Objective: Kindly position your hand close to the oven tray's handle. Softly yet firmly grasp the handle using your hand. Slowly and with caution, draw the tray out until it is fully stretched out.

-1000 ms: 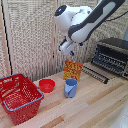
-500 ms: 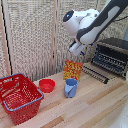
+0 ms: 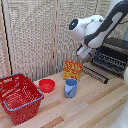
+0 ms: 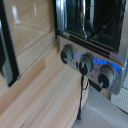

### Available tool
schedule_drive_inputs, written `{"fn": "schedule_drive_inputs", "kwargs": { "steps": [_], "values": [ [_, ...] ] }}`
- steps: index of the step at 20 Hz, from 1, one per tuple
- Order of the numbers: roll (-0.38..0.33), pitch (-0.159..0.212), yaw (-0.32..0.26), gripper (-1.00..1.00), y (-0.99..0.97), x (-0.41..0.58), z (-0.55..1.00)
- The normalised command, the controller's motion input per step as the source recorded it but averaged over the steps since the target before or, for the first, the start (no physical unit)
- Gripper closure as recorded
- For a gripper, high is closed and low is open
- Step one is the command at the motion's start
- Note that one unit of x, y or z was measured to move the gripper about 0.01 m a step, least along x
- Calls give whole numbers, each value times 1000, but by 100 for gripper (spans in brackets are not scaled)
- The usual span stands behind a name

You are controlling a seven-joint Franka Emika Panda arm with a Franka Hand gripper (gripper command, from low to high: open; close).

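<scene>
Nearest the exterior camera, a red basket [image 3: 20, 97] on the wooden table [image 3: 90, 107], then a red bowl [image 3: 47, 85] and a blue cup [image 3: 70, 88], then an orange-yellow packet [image 3: 72, 70] standing upright behind the cup; printing on the packet too blurred to read. Farther back, toward the exterior view's right, the oven [image 3: 114, 54], with the oven tray [image 3: 109, 62] already jutting out of its front and the handle [image 3: 95, 73] running along the tray's near edge, low over the table. Above and just short of that handle, the hand [image 3: 83, 51] at the end of the white arm, apart from the bar, touching nothing. Fingers spread wide. In the wrist view, only the oven's front with three knobs [image 4: 86, 64] and a cable; no legible lettering or brand. Judged as the approach stage: grasp not yet made, final pull still left.
</scene>
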Motion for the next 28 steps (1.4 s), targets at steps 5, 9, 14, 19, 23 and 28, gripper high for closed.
{"fn": "schedule_drive_inputs", "kwargs": {
  "steps": [5,9,14,19,23,28],
  "values": [
    [-138,0,56,-100,-645,13,-147],
    [-126,0,38,-100,-709,17,-136],
    [-93,1,51,-100,-621,45,-212],
    [-54,12,56,-100,-569,0,-413],
    [-47,7,13,-100,-232,0,-339],
    [-53,0,0,-100,-199,0,-189]
  ]
}}
